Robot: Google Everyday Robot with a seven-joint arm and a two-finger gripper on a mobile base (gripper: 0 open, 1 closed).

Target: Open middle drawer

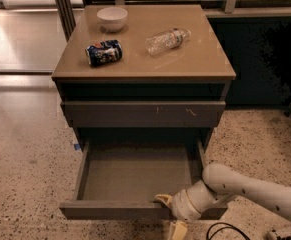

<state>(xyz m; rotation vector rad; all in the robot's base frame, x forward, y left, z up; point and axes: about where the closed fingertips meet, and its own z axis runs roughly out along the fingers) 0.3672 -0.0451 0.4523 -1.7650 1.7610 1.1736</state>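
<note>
The middle drawer (135,176) is pulled far out of the cabinet and shows its bare grey-brown inside. Its flat front panel (110,210) is at the bottom of the camera view. My gripper (170,215) is at the right part of that front panel. It is open and straddles the panel: one pale fingertip (162,199) rests over the panel's top edge on the inside, and the other finger (177,230) hangs down on the outside. My white arm (250,189) comes in from the lower right.
Above the open drawer is a shut drawer front with small pale scratches (142,114). On the cabinet top (205,59) stand a white bowl (112,18), a blue can on its side (103,52) and a clear plastic bottle on its side (167,40). A black cable (225,230) lies on the speckled floor.
</note>
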